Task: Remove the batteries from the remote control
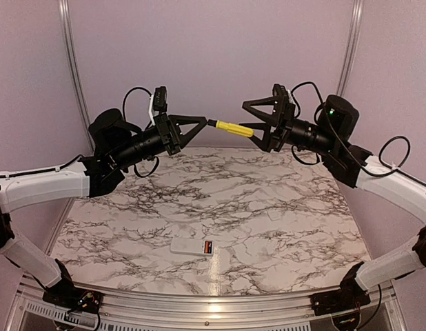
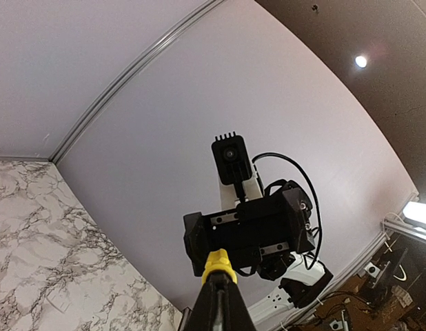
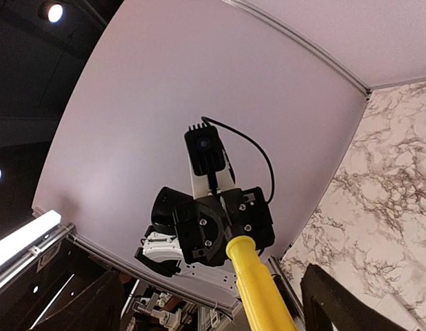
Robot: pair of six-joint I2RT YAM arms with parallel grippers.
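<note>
The white remote control (image 1: 192, 247) lies flat near the table's front edge, with its red-and-black battery bay (image 1: 207, 247) at the right end. I cannot make out single batteries in it. Both arms are raised high above the table's far side, facing each other. A yellow stick (image 1: 234, 127) with a black tip spans between them. My left gripper (image 1: 203, 123) is shut on the stick's black tip; the left wrist view shows its fingers (image 2: 223, 303) closed below the yellow end (image 2: 218, 262). My right gripper (image 1: 254, 129) is open, its fingers (image 3: 337, 296) wide apart around the stick (image 3: 258, 289).
The marble table (image 1: 268, 200) lies far below both grippers. Pink walls with metal posts (image 1: 72, 62) enclose the back and sides. The front metal rail (image 1: 213, 307) runs by the arm bases.
</note>
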